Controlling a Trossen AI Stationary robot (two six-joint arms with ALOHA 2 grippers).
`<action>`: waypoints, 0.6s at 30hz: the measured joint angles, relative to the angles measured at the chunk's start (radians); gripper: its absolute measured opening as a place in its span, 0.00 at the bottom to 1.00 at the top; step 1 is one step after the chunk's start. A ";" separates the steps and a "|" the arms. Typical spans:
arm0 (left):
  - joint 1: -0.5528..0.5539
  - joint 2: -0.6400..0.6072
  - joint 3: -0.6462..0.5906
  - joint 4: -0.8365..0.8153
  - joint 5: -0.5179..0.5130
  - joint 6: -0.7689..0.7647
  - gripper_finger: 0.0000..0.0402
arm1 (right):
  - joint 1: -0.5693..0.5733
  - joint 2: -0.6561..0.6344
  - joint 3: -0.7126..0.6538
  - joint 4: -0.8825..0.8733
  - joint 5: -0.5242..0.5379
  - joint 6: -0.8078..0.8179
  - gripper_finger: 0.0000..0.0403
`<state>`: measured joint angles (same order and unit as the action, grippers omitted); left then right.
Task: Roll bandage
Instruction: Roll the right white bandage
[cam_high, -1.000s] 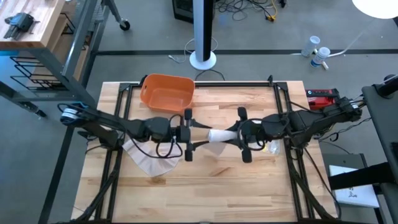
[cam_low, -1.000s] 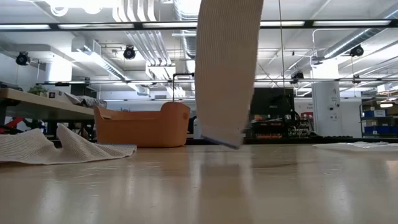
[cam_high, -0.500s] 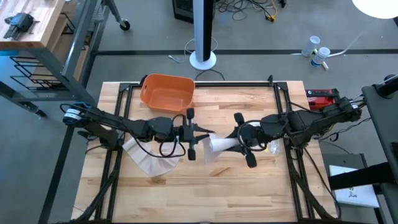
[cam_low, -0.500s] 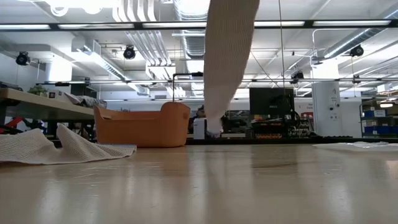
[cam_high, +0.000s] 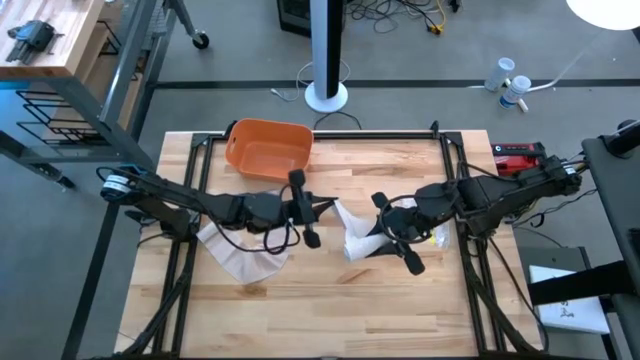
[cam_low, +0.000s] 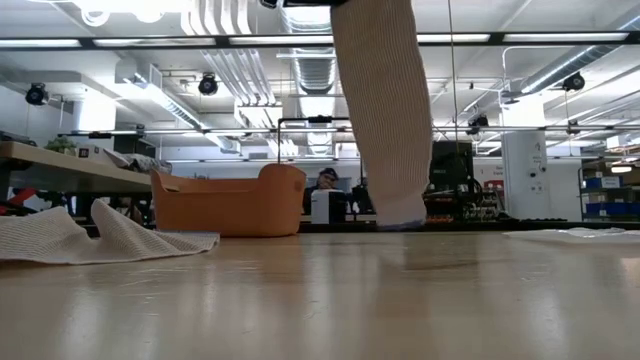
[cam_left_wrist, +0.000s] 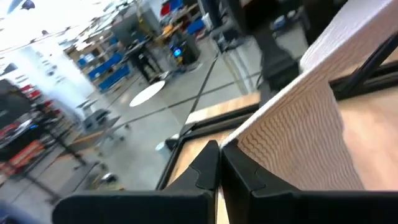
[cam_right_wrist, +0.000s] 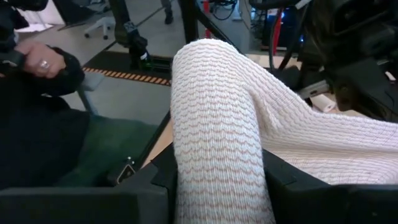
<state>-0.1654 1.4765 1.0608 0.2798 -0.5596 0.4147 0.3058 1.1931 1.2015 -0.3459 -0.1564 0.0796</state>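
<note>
A white knit bandage (cam_high: 352, 232) hangs in the air between my two grippers over the middle of the table. My left gripper (cam_high: 324, 209) is shut on one end of it, and my right gripper (cam_high: 368, 238) is shut on its rolled-up part (cam_right_wrist: 217, 124). A strip (cam_left_wrist: 298, 137) runs from one gripper to the other. In the low view a length of the bandage (cam_low: 385, 110) hangs down, its lower end (cam_low: 400, 220) close to the table top. Whether that end touches the wood I cannot tell. My left gripper pinches an edge of the bandage's strip (cam_left_wrist: 235, 148) at its fingertips, coming level from the table's left. The strip runs away from the fingers, clear of the table. My right gripper holds the rolled part (cam_right_wrist: 214, 186) between its two fingers (cam_right_wrist: 283, 177), coming level from the table's right. The roll is lifted clear.
An orange basket (cam_high: 268, 148) stands at the far left of the table. A second white knit cloth (cam_high: 243, 259) lies crumpled on the wood under my left arm. A red and black device (cam_high: 520, 155) sits by the far right corner. Bare wood lies along the near edge.
My left gripper has turned, gone a little toward the far edge and shut on the bandage's end. My right gripper has turned and gone a little toward the near edge with the roll. The hanging length has swung sideways.
</note>
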 joint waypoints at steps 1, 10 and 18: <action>0.000 0.000 0.001 -0.007 -0.004 0.001 0.00 | 0.000 -0.001 0.000 0.004 -0.003 0.000 0.29; -0.013 -0.005 0.007 -0.034 0.187 -0.011 0.01 | -0.004 -0.001 0.001 -0.016 0.199 -0.027 0.30; -0.064 -0.038 0.076 -0.268 0.011 0.067 0.22 | -0.022 0.000 -0.004 -0.016 0.221 -0.020 0.30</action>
<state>-0.2290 1.4388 1.1370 0.0117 -0.5487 0.4812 0.2837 1.1927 1.1976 -0.3622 0.0643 0.0593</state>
